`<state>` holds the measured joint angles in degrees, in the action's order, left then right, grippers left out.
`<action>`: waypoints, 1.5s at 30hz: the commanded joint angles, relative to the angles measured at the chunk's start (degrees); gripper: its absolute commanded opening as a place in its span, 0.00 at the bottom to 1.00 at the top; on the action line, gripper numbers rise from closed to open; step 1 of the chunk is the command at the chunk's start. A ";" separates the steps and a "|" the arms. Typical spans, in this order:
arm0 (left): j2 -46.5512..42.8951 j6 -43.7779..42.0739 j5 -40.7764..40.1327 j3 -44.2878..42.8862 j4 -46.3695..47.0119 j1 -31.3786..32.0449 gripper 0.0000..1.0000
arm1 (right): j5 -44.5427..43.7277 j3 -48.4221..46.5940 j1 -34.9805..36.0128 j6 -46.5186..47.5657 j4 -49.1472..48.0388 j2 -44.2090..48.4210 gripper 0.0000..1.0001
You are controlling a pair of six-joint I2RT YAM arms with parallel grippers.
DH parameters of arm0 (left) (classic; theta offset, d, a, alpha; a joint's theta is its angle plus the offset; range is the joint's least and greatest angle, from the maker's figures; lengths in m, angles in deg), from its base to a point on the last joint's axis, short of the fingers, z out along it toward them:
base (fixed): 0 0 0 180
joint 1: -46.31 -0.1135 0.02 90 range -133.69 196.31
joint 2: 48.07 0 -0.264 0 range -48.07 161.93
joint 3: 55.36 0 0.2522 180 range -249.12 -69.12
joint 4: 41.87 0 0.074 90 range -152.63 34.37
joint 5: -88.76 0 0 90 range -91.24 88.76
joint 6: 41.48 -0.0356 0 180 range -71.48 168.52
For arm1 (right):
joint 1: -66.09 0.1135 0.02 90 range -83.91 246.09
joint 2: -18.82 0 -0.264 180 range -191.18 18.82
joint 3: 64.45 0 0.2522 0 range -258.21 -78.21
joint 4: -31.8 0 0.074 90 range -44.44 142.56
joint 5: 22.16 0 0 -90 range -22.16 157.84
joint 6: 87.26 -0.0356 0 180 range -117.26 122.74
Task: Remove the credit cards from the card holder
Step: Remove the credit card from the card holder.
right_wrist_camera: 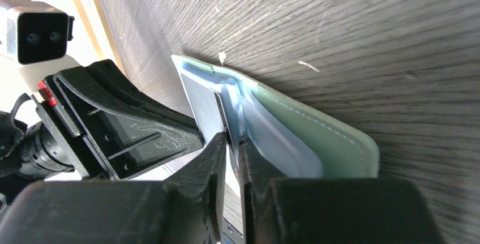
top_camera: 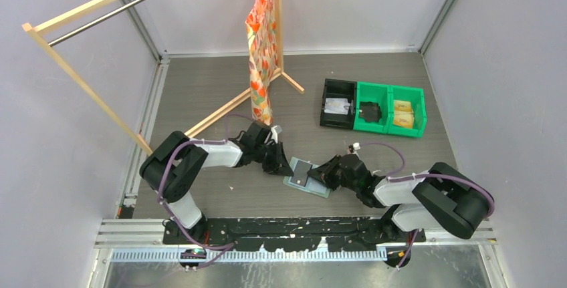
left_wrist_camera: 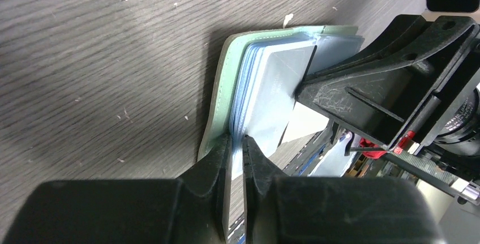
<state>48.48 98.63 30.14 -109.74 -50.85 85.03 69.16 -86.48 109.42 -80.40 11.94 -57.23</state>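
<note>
The dark wood-grain worktop (top_camera: 200,94) filled the middle of the top view. A wooden rack (top_camera: 80,82) ran from the upper left toward the centre, and a patterned cloth (top_camera: 261,41) hung from it at upper centre. To the right of centre sat a black bin (top_camera: 337,103) with two green bins (top_camera: 391,109) touching it in a row.

The left arm (top_camera: 200,158) reached in from the lower left and the right arm (top_camera: 428,198) from the lower right. They met at the holder (top_camera: 311,185), which lay open on the worktop just below centre, between the two wrists.

The left end effector (top_camera: 277,164) was clenched on the holder. In its wrist view the fingers (left_wrist_camera: 218,159) pinched the edge of the sage cover (left_wrist_camera: 221,102) and the pale blue pockets stacked inside it, low in the frame.

The right end effector (top_camera: 321,173) was still slightly open. In its own view the fingers (right_wrist_camera: 212,153) stood slightly apart around a thin grey leaf (right_wrist_camera: 201,105) that stood up from the blue interior at the frame's centre. Whether that leaf was a card or a pocket flap could not be told. From above it showed as a dark rectangle (top_camera: 302,170) over the holder.
</note>
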 commanded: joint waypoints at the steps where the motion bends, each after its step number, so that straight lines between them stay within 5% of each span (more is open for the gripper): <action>1: 1.39 1.32 2.52 0.36 5.42 0.92 0.09 | -1.15 1.85 0.30 -0.97 -3.24 1.10 0.15; 10: 3.15 1.44 2.79 0.27 5.49 1.01 0.05 | 0.10 0.59 0.28 3.05 0.57 6.17 0.10; 24: 4.06 2.53 3.59 0.62 7.47 1.18 0.01 | 2.84 5.73 0.37 -0.09 -26.90 -7.13 0.16; 35: 4.58 5.48 6.06 2.22 13.16 1.12 0.01 | 3.15 7.07 0.35 1.45 -31.04 -13.40 0.28; 39: 7.19 9.07 8.99 3.24 20.31 1.11 0.01 | 4.75 7.09 0.36 2.62 -33.88 -16.27 0.22; 45: 6.66 7.61 6.18 3.08 16.12 1.16 0.01 | 7.17 7.47 0.36 1.04 -44.83 -24.00 0.14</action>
<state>54.25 106.58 39.93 -106.33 -37.74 84.06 67.39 -78.79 107.83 -79.35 -25.35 -76.33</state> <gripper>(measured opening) 0.015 0.163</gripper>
